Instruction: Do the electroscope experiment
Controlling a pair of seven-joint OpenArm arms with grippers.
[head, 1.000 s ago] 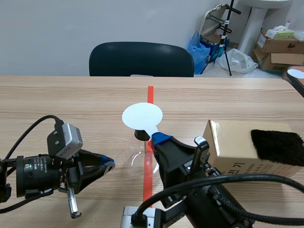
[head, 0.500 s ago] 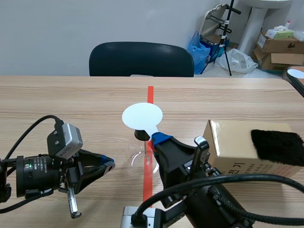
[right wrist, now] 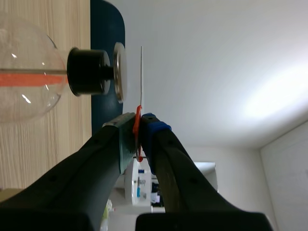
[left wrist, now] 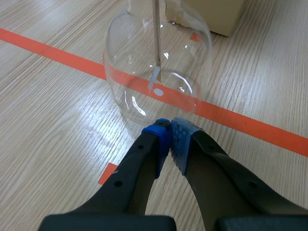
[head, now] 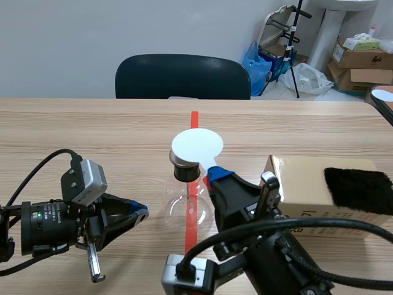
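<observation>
Scene view: white disc pinched in right tool over flask; left tool closed, empty.

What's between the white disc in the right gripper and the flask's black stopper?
The electroscope's metal plate, right on the black stopper; the right wrist view shows an air gap between it and the white disc.

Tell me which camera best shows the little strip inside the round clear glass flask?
The left wrist view: the round clear glass flask sits close, and the pale strip on its thin metal rod hangs plainly inside. The scene view gives only a faint outline; the right wrist view shows bulb and black stopper, no strip.
</observation>
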